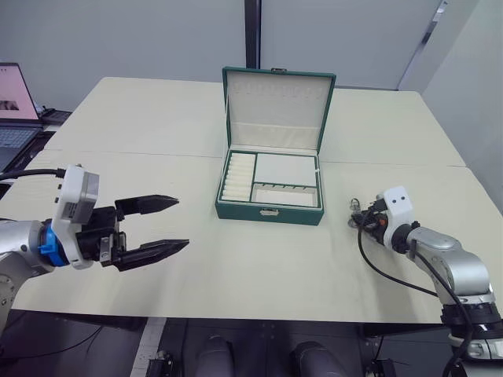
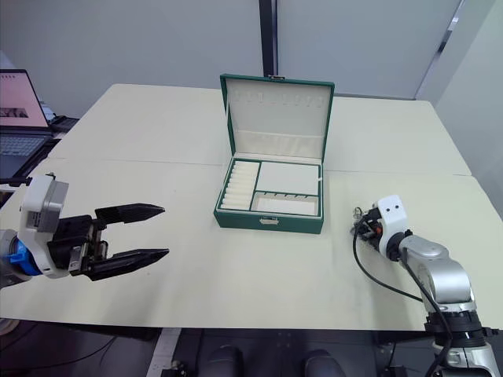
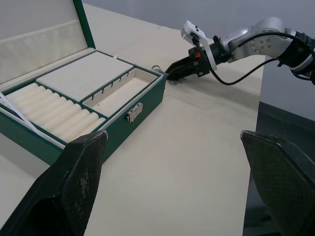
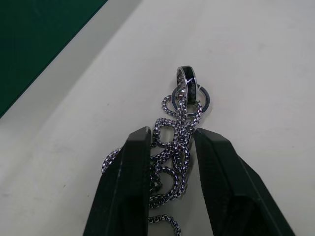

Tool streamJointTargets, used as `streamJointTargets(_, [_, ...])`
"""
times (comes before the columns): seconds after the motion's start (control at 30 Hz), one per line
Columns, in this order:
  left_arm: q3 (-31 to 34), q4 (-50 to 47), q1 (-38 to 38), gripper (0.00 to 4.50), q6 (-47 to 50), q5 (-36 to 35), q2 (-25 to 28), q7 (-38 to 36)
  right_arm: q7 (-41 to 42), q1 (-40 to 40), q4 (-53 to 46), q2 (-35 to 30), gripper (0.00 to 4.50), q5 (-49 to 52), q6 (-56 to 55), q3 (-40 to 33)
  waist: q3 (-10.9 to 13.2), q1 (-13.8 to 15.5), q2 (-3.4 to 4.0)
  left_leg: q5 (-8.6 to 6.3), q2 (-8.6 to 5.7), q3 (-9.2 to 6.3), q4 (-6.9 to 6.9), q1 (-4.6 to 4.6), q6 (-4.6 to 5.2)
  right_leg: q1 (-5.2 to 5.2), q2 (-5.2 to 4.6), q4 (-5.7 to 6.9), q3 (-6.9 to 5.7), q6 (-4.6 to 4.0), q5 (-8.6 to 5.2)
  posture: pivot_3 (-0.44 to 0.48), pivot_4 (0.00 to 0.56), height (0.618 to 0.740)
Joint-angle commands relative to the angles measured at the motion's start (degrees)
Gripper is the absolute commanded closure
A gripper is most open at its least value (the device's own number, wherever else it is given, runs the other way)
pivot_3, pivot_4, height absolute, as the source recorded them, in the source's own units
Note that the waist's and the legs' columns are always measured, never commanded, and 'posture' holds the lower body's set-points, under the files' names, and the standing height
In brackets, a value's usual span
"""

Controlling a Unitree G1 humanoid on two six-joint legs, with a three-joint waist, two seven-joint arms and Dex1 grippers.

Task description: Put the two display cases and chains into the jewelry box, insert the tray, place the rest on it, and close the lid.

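Note:
The green jewelry box [image 1: 271, 210] stands open at the table's middle, its lid [image 1: 279, 98] upright. A white tray [image 1: 284, 169] with ring rolls, a flat pad and a slotted compartment sits inside, near rim level. To the right of the box, my right gripper [image 1: 357, 214] rests low on the table. In the right wrist view its fingers [image 4: 130, 167] are closing around a silver chain [image 4: 184, 110] that carries rings [image 4: 187, 73] and lies bunched on the tabletop. My left gripper [image 1: 181, 224] hovers open and holds nothing, left of the box near the front edge. The display cases are out of view.
A laptop [image 1: 12, 102] sits off the table's far left corner. A seam [image 1: 118, 153] runs across the tabletop behind the box. The table's front edge [image 1: 259, 318] lies close below both arms.

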Motion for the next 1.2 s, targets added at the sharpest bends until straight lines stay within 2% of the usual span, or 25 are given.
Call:
streamJointTargets(0.03, [2.7,-0.2,0.2,0.0,-1.4,0.2,-0.3,-0.5,0.5,2.0,0.8,0.7,3.84,0.0,2.3,1.4,0.0,0.0,0.0,0.0,0.0,0.0,0.0,0.0,0.0,0.0,0.0,0.0,0.0,0.0,0.0,0.0,0.15,0.74])
streamJointTargets(0.13, [3.0,-0.2,0.6,0.0,-1.7,0.2,-0.3,-0.5,0.5,2.2,0.5,0.7,4.29,0.0,2.3,1.4,0.0,0.0,0.0,0.0,0.0,0.0,0.0,0.0,0.0,0.0,0.0,0.0,0.0,0.0,0.0,0.0,0.15,0.74])
streamJointTargets(0.23, [3.1,-0.4,1.0,0.0,-1.8,0.1,-0.4,-0.4,0.5,2.4,0.1,0.9,4.48,0.0,2.4,1.6,0.0,0.0,0.0,0.0,0.0,-0.01,0.0,0.0,0.0,0.0,0.0,0.0,0.0,0.0,0.0,0.0,0.15,0.74])
streamJointTargets(0.67, [2.8,-1.2,0.9,0.0,-1.8,0.2,-0.8,0.4,-0.4,2.0,-2.3,1.5,4.48,0.5,1.7,-0.7,0.0,0.0,0.01,0.0,0.0,0.0,-0.02,-0.01,0.0,0.01,0.0,0.0,0.0,0.0,0.0,0.0,0.15,0.74])
streamJointTargets(1.2, [-0.8,-0.3,-3.0,0.0,-1.6,0.7,-0.8,1.4,1.6,-0.9,-14.4,-4.0,4.48,5.4,8.8,-5.7,0.1,0.0,0.23,0.0,0.0,0.13,-0.09,-0.09,0.0,-0.01,0.0,0.01,0.12,0.0,0.0,0.0,0.15,0.74])
